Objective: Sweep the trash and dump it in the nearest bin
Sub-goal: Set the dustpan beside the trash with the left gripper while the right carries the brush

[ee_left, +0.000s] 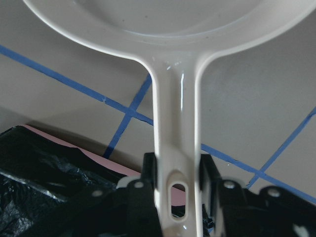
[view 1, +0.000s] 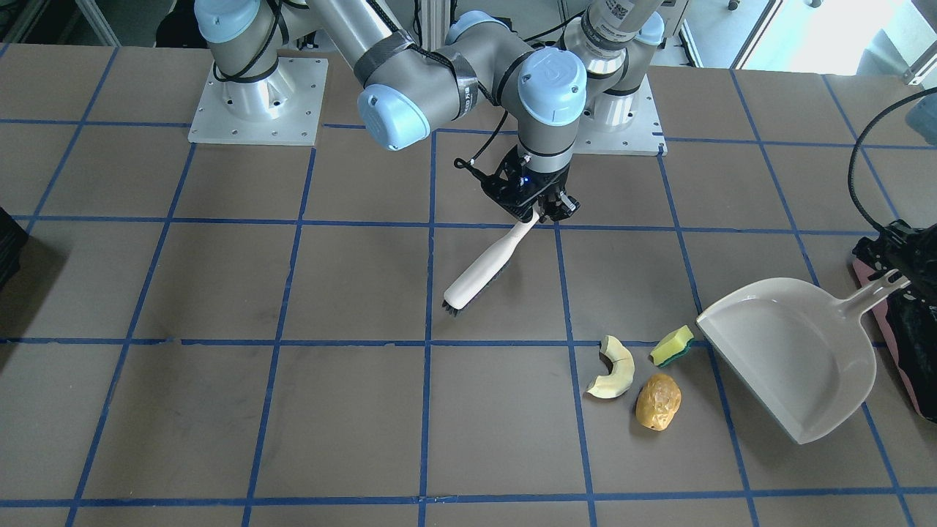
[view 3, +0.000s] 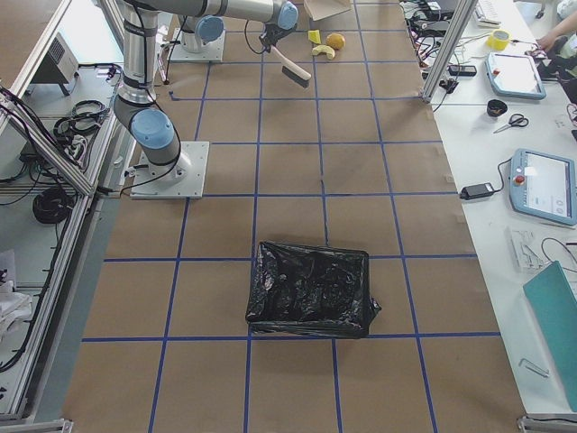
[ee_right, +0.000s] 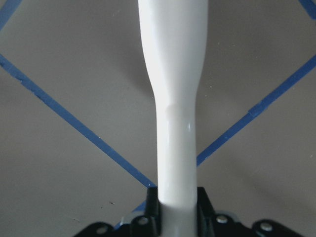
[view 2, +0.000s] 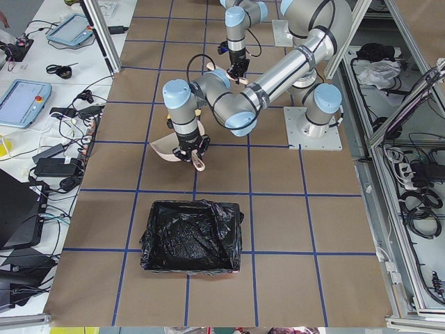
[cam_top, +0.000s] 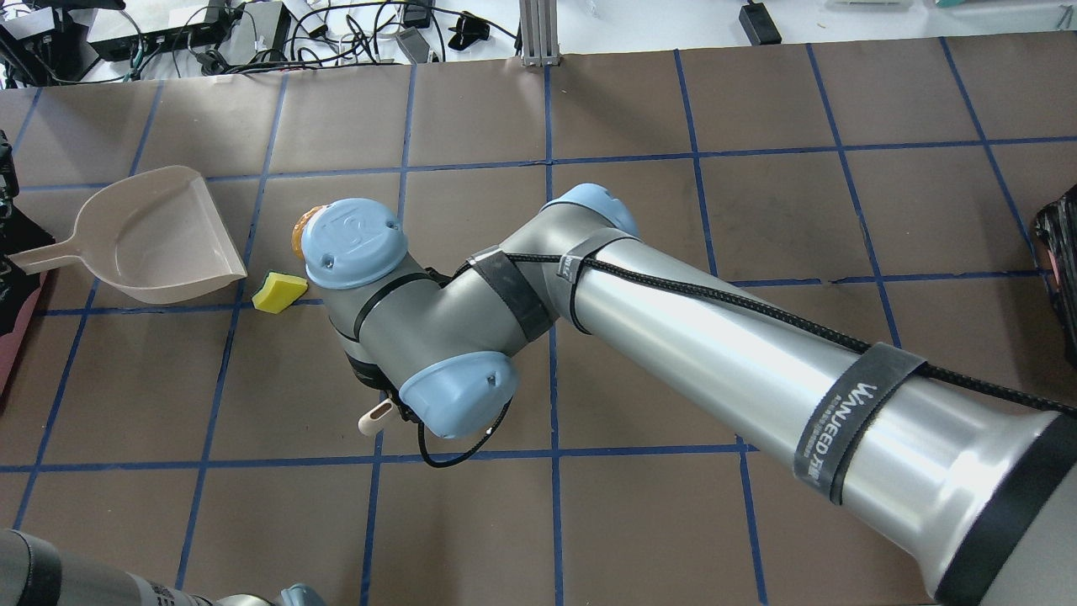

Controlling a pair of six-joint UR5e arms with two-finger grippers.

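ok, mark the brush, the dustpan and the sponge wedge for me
brush [view 1: 487,262], exterior front-facing view, middle of its white handle.
dustpan [view 1: 794,351], exterior front-facing view, bare floor of the pan.
sponge wedge [view 1: 673,345], exterior front-facing view, its yellow face.

Brown tabletop crossed by a grid of blue tape lines. On it lie three scraps of trash: a pale cream slice, a yellow sponge wedge with a green edge, and a golden-brown potato-like lump. The dustpan is off-white. The brush has a white handle and black bristles. The bin has pink sides and a glossy black liner. The right arm is silver-grey with pale blue joint caps. The right end effector and left end effector are black.
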